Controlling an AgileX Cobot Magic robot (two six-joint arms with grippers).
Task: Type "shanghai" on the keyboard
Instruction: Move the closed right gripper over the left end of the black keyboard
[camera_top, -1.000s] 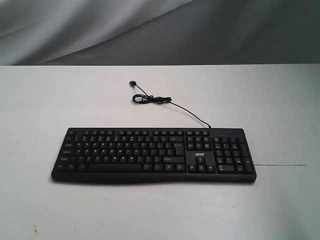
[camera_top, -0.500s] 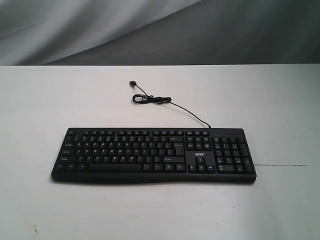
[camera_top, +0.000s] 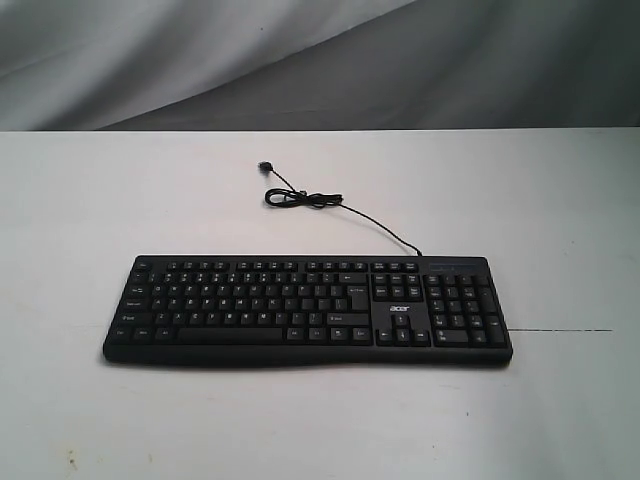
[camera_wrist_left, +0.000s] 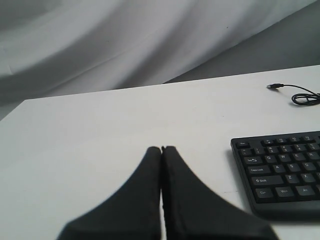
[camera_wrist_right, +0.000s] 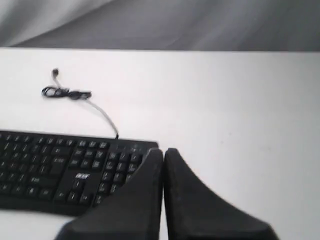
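Nothing had moved since the earlier frames: the wide black plastic keyboard (camera_top: 308, 308) with white key legends lay exactly where it had been, and its thin black cable (camera_top: 330, 205) kept the same loops. The keyboard sat across the middle of the flat white desk (camera_top: 90, 200), its long side parallel to the desk's far edge. Its number pad (camera_top: 463, 308) pointed toward the right edge, with the small white "acer" logo (camera_top: 396, 309) just beside that pad. The cable left the keyboard's back edge near the number pad and ran toward the far edge. There it gathered into a small coil and ended in a dark USB plug (camera_top: 262, 166) lying loose on the desk. Behind the far edge hung a creased grey cloth (camera_top: 200, 60).

The left gripper (camera_wrist_left: 161, 148) was above bare desk off the keyboard's left end, toward the desk's left edge. Its two black tapered fingers (camera_wrist_left: 145, 190) were pressed together with only a hairline seam between them — nothing was held. The right gripper (camera_wrist_right: 163, 150) was at the number-pad end, and its black fingers (camera_wrist_right: 135, 195) were likewise closed tip to tip on nothing. From the right wrist camera they overlapped the keyboard's right end — but they were well above it, not touching it.
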